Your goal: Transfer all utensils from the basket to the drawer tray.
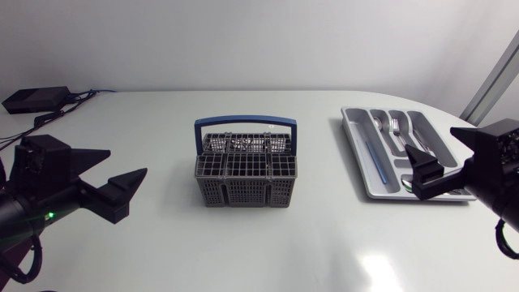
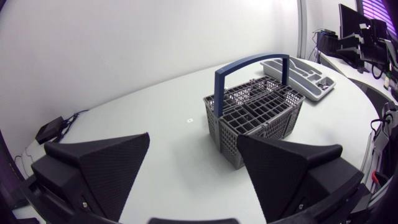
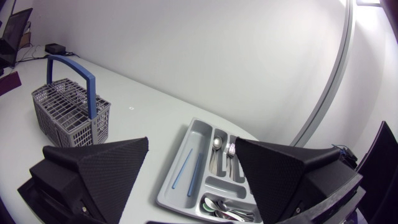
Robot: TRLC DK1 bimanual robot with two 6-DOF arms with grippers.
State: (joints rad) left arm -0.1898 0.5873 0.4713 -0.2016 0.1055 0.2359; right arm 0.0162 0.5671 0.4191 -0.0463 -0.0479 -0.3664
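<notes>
Remote session, two-arm rig: my left gripper (image 2: 193, 142) hangs wide open and empty near my side of the table, well apart from the grey cutlery basket (image 1: 246, 172), whose blue handle (image 1: 246, 123) arches over its far side

My right gripper (image 3: 191, 143), fingers likewise spread with nothing between them, hovers above the near end of the grey drawer tray (image 1: 353, 138)

In the tray lie a spoon (image 3: 216, 144) and a fork (image 3: 231, 149) in neighbouring slots, two slim blue utensils (image 3: 186, 169) in the long slot, and a heap of spoons (image 3: 227, 213) in the cross compartment nearest the gripper

No utensil stands out of the basket's grid in any view, so I judge the transfer done or nearly so

To finish well I would look straight down into each cell first; for anything left there, come down vertically with the fingers narrowed, grip the shaft, and lift clear of grid and handle before swinging across

At the table's far left corner sits a black box (image 1: 34, 99) with cables

No label or writing is legible anywhere
</notes>
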